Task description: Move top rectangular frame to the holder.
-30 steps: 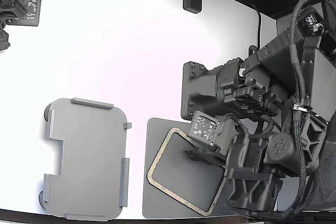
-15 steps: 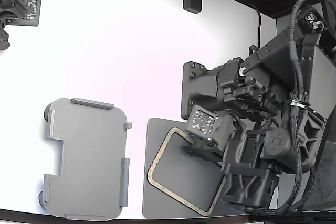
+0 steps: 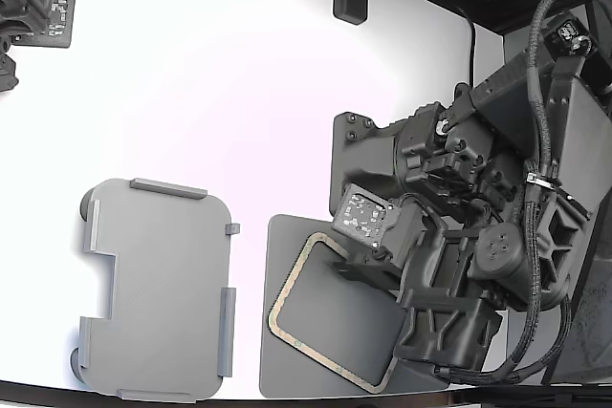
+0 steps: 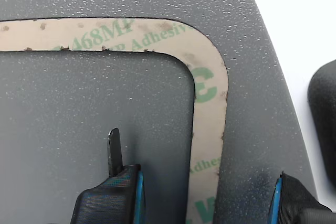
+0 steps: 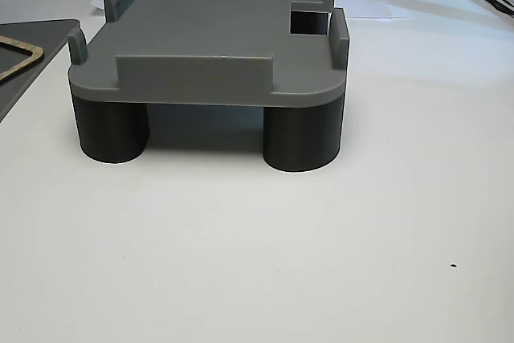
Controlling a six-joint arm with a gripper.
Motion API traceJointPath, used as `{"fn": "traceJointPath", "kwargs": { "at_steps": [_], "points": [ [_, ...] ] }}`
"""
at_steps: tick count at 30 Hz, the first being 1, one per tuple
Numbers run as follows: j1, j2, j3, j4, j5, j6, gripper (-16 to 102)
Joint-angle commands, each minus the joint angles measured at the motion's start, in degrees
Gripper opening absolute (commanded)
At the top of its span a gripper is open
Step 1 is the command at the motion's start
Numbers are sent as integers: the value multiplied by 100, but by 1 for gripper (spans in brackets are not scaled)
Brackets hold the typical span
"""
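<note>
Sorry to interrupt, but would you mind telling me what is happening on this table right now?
A black robot arm has its gripper low over a thin tan rectangular frame lying on a dark grey flat mat. In the wrist view the open jaws straddle one side of the frame, so it is not yet gripped. The light grey holder plate with raised edge tabs stands apart, toward the exterior view's left, with nothing on it.

frame corner under the arm

Top rectangular frame: thin tan outline, green print, lying flat on dark grey mat. Holder: light grey notched plate, edge tabs, round feet, well apart, unloaded.
</note>
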Motion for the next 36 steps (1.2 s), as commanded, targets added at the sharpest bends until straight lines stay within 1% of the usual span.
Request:
{"fn": "traceJointPath", "kwargs": {
  "at_steps": [1,7,11,18,22,23,24,27,30,33,34,35,36],
  "points": [
    [-141,114,-79,-44,9,-18,100],
    [-158,176,0,-79,-79,-35,100],
    [-158,211,79,-114,-114,-44,90],
    [-176,255,308,-308,-79,-53,85],
    [-176,316,360,-290,-97,-53,79],
    [-176,343,387,-290,-88,-53,75],
    [-176,360,404,-290,-70,-53,69],
    [-202,369,431,-290,-79,-53,47],
    [-229,343,404,-246,-79,-53,17],
    [-281,360,360,-141,-88,-18,2],
    [-281,387,343,-70,-88,26,-5],
    [-290,422,316,-9,-105,35,-10],
    [-299,466,281,70,-105,35,-10]
  ]
}}
